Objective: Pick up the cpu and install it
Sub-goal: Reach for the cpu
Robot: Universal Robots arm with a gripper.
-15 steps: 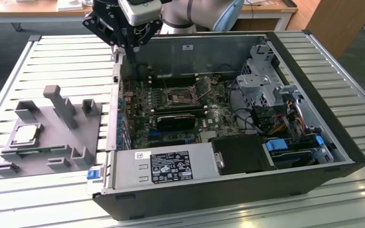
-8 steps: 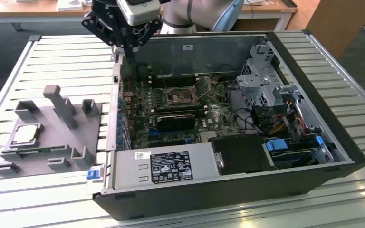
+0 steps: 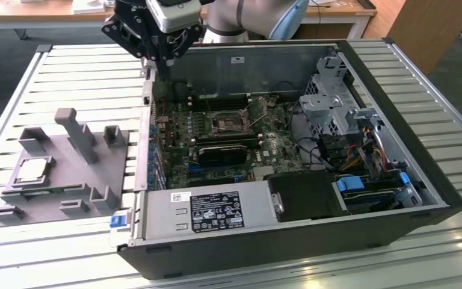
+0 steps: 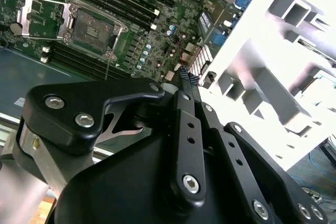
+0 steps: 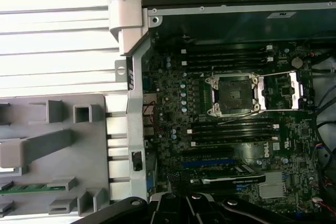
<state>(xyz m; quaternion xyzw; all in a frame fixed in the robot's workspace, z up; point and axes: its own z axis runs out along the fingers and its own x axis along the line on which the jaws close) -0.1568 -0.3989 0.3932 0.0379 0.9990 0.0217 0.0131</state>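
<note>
On grey holder (image 3: 94, 176), cpu (image 3: 34, 170); pincer (image 3: 165, 66) over case (image 3: 295, 238)

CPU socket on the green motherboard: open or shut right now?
Open: in the first wrist view its silver metal cover frame lies flipped beside the dark square socket, which looks empty.

No text legible enough to be read. Black label (image 3: 215, 212) with small symbols seen on power supply housing (image 3: 259, 208); print too fine. Small white sticker (image 3: 237, 59) noted on case inner wall (image 3: 279, 66), same sticker (image 5: 281, 14) in first wrist view; unreadable.
</note>
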